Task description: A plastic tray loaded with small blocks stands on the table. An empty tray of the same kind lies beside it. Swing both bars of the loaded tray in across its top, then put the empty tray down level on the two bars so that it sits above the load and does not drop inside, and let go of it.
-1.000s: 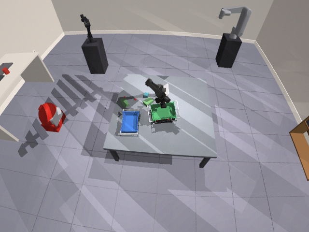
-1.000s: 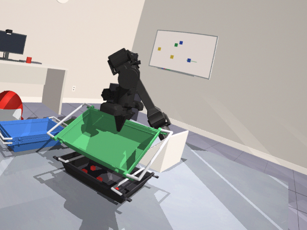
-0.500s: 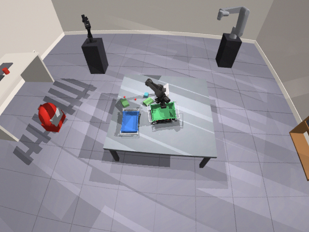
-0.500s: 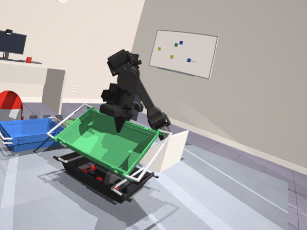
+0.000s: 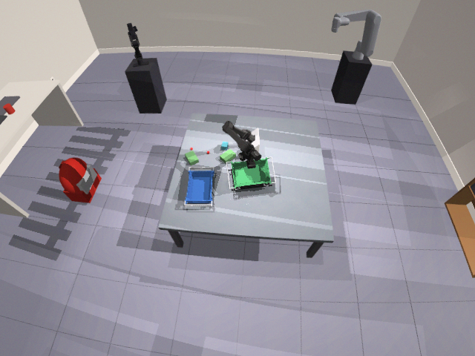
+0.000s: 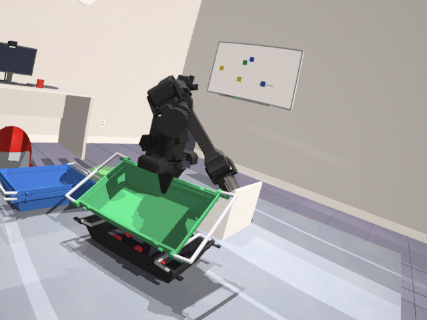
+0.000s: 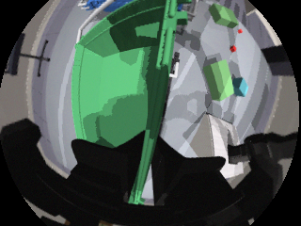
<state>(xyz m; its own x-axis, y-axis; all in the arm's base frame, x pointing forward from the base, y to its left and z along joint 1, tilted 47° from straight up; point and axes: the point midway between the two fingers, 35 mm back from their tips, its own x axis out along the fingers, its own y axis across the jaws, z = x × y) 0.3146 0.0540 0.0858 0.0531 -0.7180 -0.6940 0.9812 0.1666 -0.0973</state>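
My gripper (image 5: 251, 165) (image 6: 165, 187) (image 7: 149, 134) is shut on the far long wall of the empty green tray (image 5: 249, 176) (image 6: 137, 207) (image 7: 108, 94). The tray hangs tilted, its gripped side high and its near side low. Its white wire bars (image 6: 91, 173) (image 6: 215, 222) stick out over both ends. Right beneath it stands the black loaded tray (image 6: 145, 265) with small red blocks (image 6: 137, 248) inside. The green tray hides most of the black tray and its bars. I cannot tell whether the green tray's low edge touches the black tray.
A blue tray (image 5: 199, 188) (image 6: 37, 182) lies to the left on the table (image 5: 268, 218). Two green blocks (image 5: 191, 156) (image 5: 228, 155) (image 7: 217, 80), a cyan block (image 5: 224, 144) (image 7: 240, 87) and a white box (image 5: 256, 139) (image 6: 241, 210) stand behind the trays near the arm's base.
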